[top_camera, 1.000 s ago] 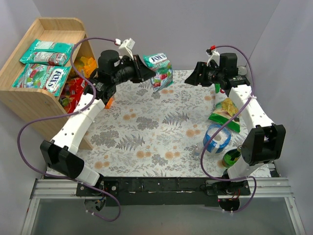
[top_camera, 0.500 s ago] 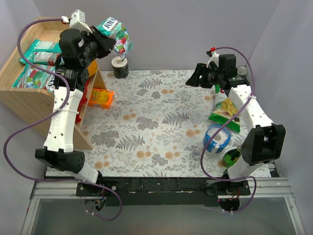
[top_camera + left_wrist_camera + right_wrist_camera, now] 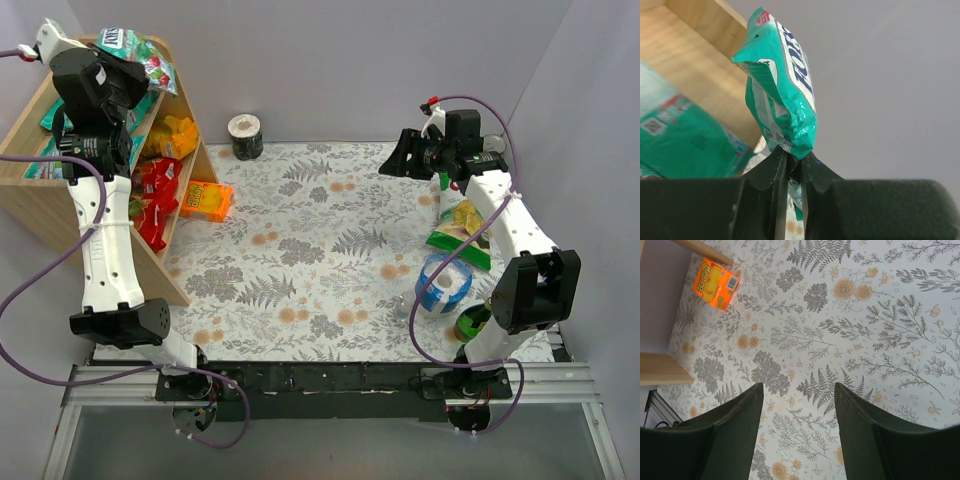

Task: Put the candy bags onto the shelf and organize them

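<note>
My left gripper is shut on a teal candy bag and holds it high over the top tier of the wooden shelf. In the left wrist view the bag stands up from the closed gripper, with another teal bag lying on the shelf board below. Red bags and an orange-yellow bag sit on lower tiers. My right gripper is open and empty above the floral table; it also shows in the right wrist view.
An orange box lies on the table beside the shelf, also in the right wrist view. A dark tub stands at the back. A green-and-white snack bag, a blue-and-white roll and a green item lie at the right.
My left arm has swung left and up with the teal bag, from over the table's back edge to above the shelf's top. The right arm has not moved.
</note>
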`<state>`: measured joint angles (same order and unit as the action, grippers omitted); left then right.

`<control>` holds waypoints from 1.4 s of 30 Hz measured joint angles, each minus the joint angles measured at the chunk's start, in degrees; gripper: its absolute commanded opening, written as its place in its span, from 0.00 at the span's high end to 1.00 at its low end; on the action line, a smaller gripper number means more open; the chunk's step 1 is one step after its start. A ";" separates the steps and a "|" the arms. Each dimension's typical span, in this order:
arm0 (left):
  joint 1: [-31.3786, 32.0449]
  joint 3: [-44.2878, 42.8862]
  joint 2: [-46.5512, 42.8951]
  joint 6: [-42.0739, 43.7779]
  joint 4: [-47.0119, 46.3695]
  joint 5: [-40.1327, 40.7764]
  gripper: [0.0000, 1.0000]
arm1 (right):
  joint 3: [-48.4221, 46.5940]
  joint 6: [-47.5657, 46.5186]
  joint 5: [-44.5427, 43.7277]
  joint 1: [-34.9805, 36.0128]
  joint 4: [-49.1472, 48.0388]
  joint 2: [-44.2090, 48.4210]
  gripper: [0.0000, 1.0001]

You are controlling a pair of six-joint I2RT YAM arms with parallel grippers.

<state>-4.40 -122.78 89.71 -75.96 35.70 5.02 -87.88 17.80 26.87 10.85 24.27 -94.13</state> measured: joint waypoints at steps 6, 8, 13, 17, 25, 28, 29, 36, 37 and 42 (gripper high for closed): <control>-5.66 -0.92 0.59 -3.39 0.24 0.24 1.00 | 0.72 0.00 0.31 0.00 -0.35 0.11 0.34; -7.58 -0.98 1.14 -4.52 -0.33 -2.08 1.00 | 1.53 -0.02 0.33 -0.02 -0.44 0.15 0.35; -12.63 0.44 2.97 -7.26 -3.65 -11.28 1.00 | 2.95 -0.02 0.33 -0.37 -0.39 0.20 0.35; -14.99 1.81 4.35 -8.50 -5.79 -17.44 0.99 | 2.99 0.00 0.52 -0.72 -0.42 0.20 0.36; -16.65 2.45 5.66 -10.34 -9.55 -26.56 0.96 | 2.89 0.22 0.96 -0.92 -0.44 0.00 0.37; -16.87 2.45 5.66 -10.64 -10.21 -27.63 0.95 | 2.89 0.44 1.14 -0.98 -0.44 -0.20 0.37; -16.96 2.43 5.66 -10.69 -10.29 -27.61 0.94 | 2.89 0.48 1.18 -1.01 -0.44 -0.24 0.38; -17.68 1.70 6.16 -10.38 -8.24 -24.06 0.79 | 2.89 1.09 1.60 -1.01 -0.46 -1.20 0.38; -17.79 1.49 6.34 -10.36 -8.22 -23.82 0.73 | 2.89 1.14 1.64 -1.01 -0.44 -1.27 0.38; -17.97 1.05 6.58 -10.05 -8.26 -23.15 0.52 | 2.82 1.55 1.86 -1.01 -0.46 -1.62 0.38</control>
<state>-22.37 -121.73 96.29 -86.02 27.44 -18.13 -85.06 19.35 28.73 9.85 23.81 -95.74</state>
